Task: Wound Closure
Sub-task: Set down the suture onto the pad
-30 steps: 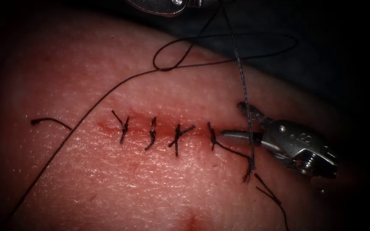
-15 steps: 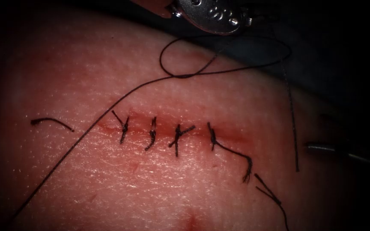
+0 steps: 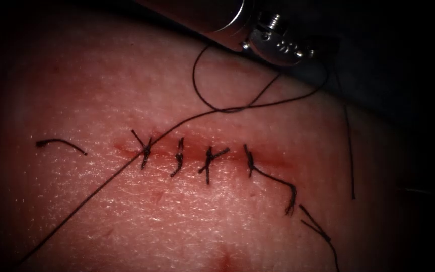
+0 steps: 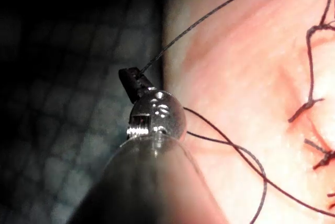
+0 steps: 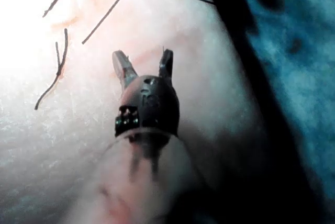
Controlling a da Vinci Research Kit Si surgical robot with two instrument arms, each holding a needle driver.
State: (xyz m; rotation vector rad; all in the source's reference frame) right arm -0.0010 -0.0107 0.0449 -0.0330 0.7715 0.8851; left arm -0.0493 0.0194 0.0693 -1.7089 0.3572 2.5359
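Left tool (image 4: 131, 80) pinching thread (image 3: 127, 160) above tissue (image 3: 127, 216). Right tool (image 5: 142, 63) spread, holding nothing. Four stitches across cut (image 3: 273, 160). Needle unseen. Advisable: keep thread tension gentle, avoid dragging over knots.

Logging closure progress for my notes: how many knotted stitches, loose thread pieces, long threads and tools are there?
stitches: 4
loose thread pieces: 2
long thread: 1
tools: 2, left gripper shut on the long thread, right gripper open and empty
Total: 9
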